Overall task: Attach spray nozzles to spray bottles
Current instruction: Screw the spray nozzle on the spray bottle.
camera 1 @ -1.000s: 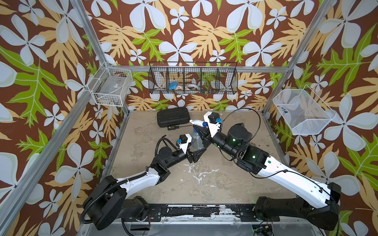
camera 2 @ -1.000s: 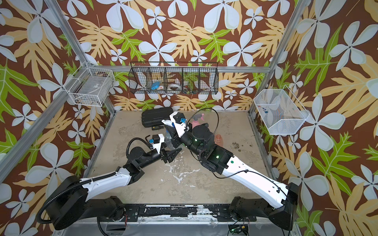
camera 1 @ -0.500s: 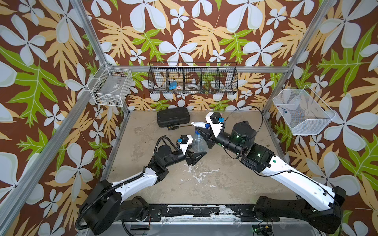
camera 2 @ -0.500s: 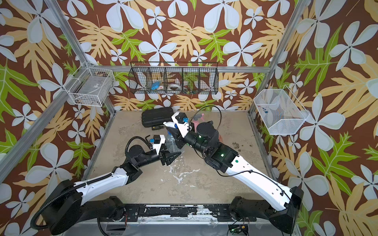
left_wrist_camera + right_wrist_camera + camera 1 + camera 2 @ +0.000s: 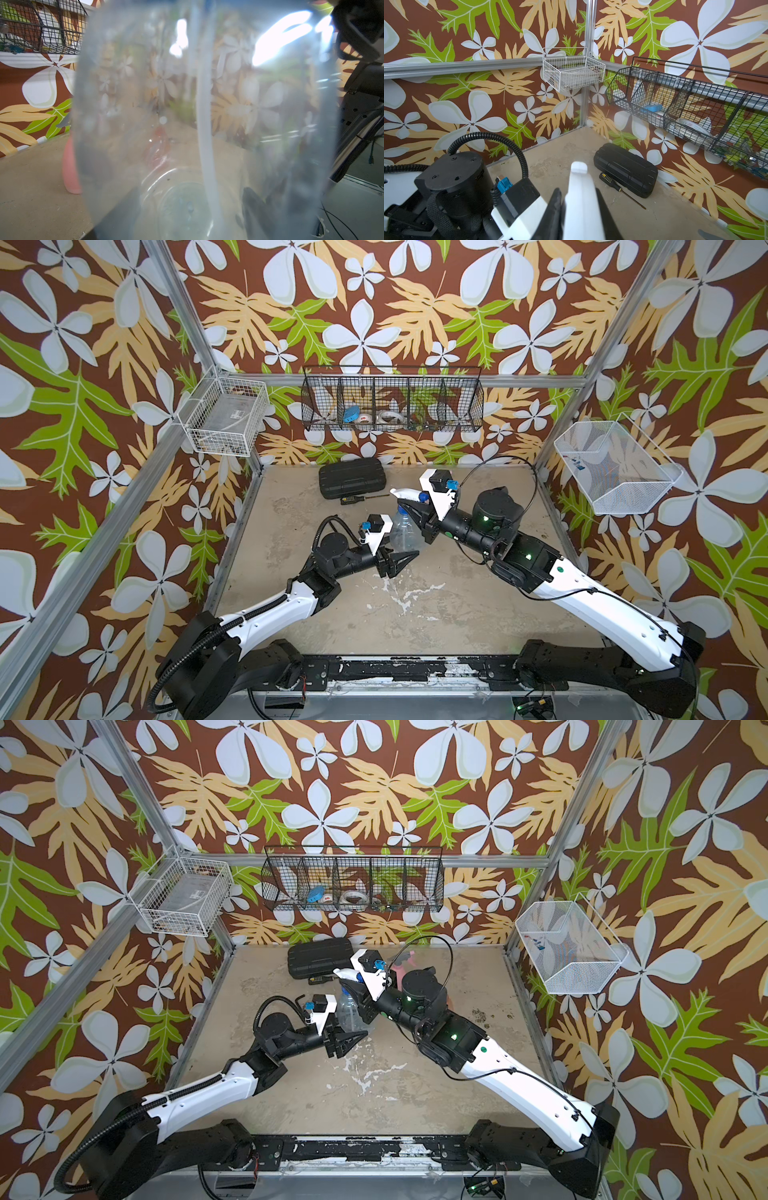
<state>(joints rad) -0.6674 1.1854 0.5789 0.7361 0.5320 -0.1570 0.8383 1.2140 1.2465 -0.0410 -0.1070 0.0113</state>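
Right gripper [image 5: 578, 194] clamps the white nozzle [image 5: 579, 172]; beneath it, left gripper [image 5: 401, 562] grasps the clear bottle [image 5: 405, 531]. Next likely needs straight twisting down.

the clear bluish rounded plastic bottle [image 5: 259, 99] is glossy and smooth, it throws bright white glare, and the thin tube [image 5: 204, 124] inside it looks milky and matt. the white and blue plastic spray head [image 5: 580, 199] has a smooth, dull white shell. the opaque pink cone-shaped bottle [image 5: 69, 166] looks matt. the black ribbed plastic case [image 5: 626, 166] has a soft sheen on its ridges. the beige table top [image 5: 436, 614] is rough and stained, with white scratches. the black wire basket [image 5: 463, 406] and the white wire basket [image 5: 220, 443] are thin metal wire; the silver frame rails [image 5: 528, 381] are dull, ridged metal.
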